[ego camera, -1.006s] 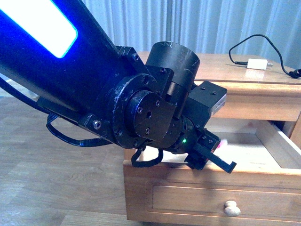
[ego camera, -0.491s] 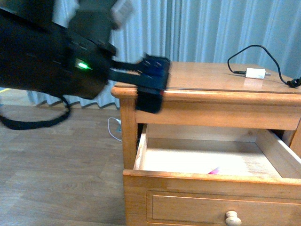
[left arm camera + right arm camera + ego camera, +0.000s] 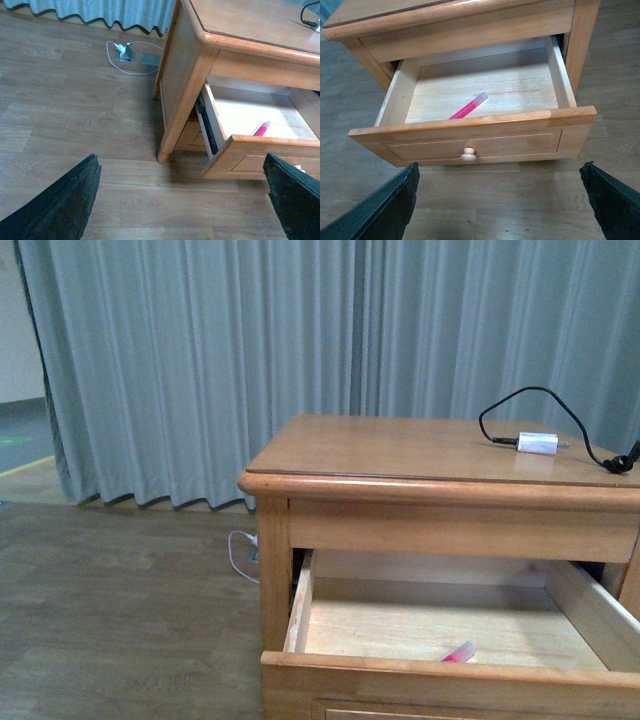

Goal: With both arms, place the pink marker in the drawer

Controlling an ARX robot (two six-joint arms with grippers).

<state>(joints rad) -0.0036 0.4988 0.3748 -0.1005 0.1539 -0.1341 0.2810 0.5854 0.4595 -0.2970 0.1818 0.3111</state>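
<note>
**Q:** Honestly, what are the jaws doing right now? I can't make it out.

**A:** Both sets are spread wide with nothing in them. On the left gripper (image 3: 180,200) you only see two black fingers (image 3: 65,205) poking in at the corners of its wrist view, with bare floor (image 3: 75,115) between them. It hangs off to the side of the nightstand (image 3: 185,75), well apart from it. Same deal with the right gripper (image 3: 495,202): jaws far apart and empty, hanging out in front of the drawer (image 3: 470,145) and not touching it. Neither arm shows in the front view at all.

**Q:** Ok, and the pink marker?

**A:** The pink marker (image 3: 468,106) is inside the drawer, lying flat on the bottom board. It sits at a slant near the front wall, with one end almost against that wall and the paler tip pointing toward the back. From the front view only a bit of it peeks over the drawer's front edge.

**Q:** Is the drawer shut?

**A:** Nope, it's pulled well out, and the round knob (image 3: 468,154) on its panel front faces the right wrist camera.

**Q:** Anything else around?

**A:** A white plug (image 3: 537,443) with a black cable (image 3: 500,405) sits on the nightstand top toward the back right. A grey-blue curtain (image 3: 200,360) hangs behind, and a white cord (image 3: 122,50) lies on the floor by the curtain's hem.
</note>
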